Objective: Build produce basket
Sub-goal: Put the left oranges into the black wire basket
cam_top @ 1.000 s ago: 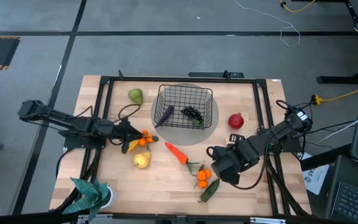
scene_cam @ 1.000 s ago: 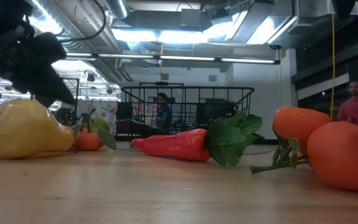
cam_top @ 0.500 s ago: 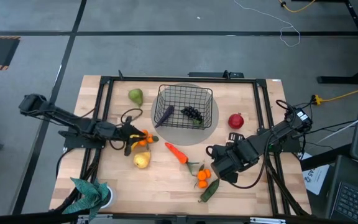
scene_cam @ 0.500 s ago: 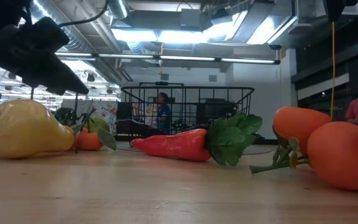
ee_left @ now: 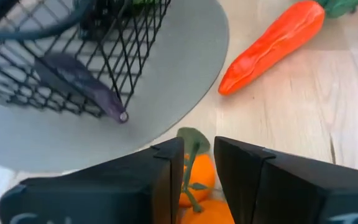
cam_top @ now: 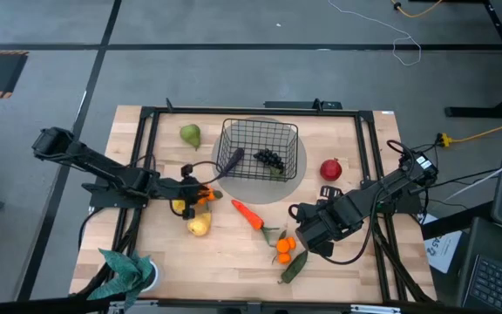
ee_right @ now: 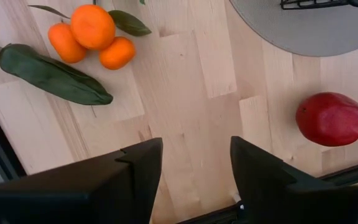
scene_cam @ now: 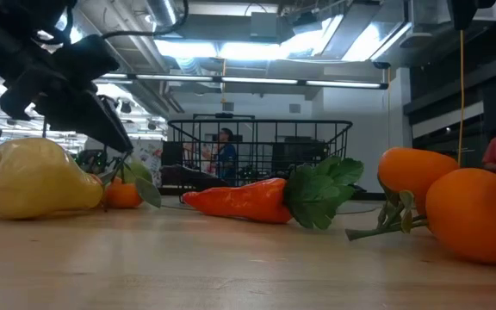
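My left hand (cam_top: 200, 194) hovers narrowly parted over the small oranges (ee_left: 197, 180) beside the yellow pear (cam_top: 199, 226), near the desk's (cam_top: 234, 253) middle. The basket (cam_top: 258, 148) sits toward the far edge. Next: lower, pinch the stem. My right hand (cam_top: 296, 228) waits wide, empty.

The worktop (cam_top: 234, 253) is of pale wooden planks with a smooth, matt surface, and a frame of black metal bars (cam_top: 251, 111) runs along its edges. The basket (cam_top: 260, 148) is made of thin black wire mesh and stands on a round grey mat (ee_left: 185, 81) that looks matt and flat. The carrot (scene_cam: 239, 200) and the oranges (ee_right: 92, 34) have a smooth plastic look with a slight shine, the yellow pear (scene_cam: 33, 179) is glossy, and the red fruit (ee_right: 331, 118) looks smooth and shiny.
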### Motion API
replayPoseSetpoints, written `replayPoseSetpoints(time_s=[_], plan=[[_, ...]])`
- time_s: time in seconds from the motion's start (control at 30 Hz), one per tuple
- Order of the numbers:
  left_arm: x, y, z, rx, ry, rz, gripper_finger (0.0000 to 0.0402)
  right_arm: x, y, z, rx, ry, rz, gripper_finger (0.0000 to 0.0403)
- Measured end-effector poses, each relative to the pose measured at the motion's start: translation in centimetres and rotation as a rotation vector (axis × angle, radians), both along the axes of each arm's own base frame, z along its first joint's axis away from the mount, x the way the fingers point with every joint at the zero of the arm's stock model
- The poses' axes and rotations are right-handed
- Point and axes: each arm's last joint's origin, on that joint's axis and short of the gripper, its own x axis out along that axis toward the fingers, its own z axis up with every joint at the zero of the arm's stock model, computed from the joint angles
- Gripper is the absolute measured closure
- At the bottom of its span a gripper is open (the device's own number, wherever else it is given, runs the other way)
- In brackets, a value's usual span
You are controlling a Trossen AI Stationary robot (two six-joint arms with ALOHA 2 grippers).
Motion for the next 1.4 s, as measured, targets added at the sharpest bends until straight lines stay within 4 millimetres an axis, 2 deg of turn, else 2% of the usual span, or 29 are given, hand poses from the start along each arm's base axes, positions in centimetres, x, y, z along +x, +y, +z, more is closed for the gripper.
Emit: replayPoseSetpoints(time_s=[0.27,0.4,0.63,1.07,1.2,1.33,1.4], plan=[[-0.7,0.9,-1.1,-0.058,0.115,0.110,0.0286,0.0,0.0,0.0,0.000,0.000,0.000,0.0225],[-0.7,1.2,-1.2,-0.076,0.116,0.141,0.0270,0.0,0.0,0.0,0.000,0.000,0.000,0.0225],[-0.7,1.3,-1.3,-0.074,0.124,0.149,0.0269,0.0,0.0,0.0,0.000,0.000,0.000,0.0225],[0.5,1.1,-2.9,-0.054,0.171,0.161,0.0272,0.1,0.1,0.0,0.005,-0.009,0.000,0.0225],[0.6,1.1,-3.6,-0.082,0.194,0.197,0.0302,0.1,0.1,0.0,0.006,-0.011,-0.001,0.0225],[0.6,1.1,-3.9,-0.136,0.195,0.241,0.0376,0.2,0.1,0.0,0.012,-0.020,-0.001,0.0225],[0.6,1.1,-3.9,-0.162,0.182,0.263,0.0392,0.3,0.2,0.0,0.014,-0.024,-0.001,0.0225]])
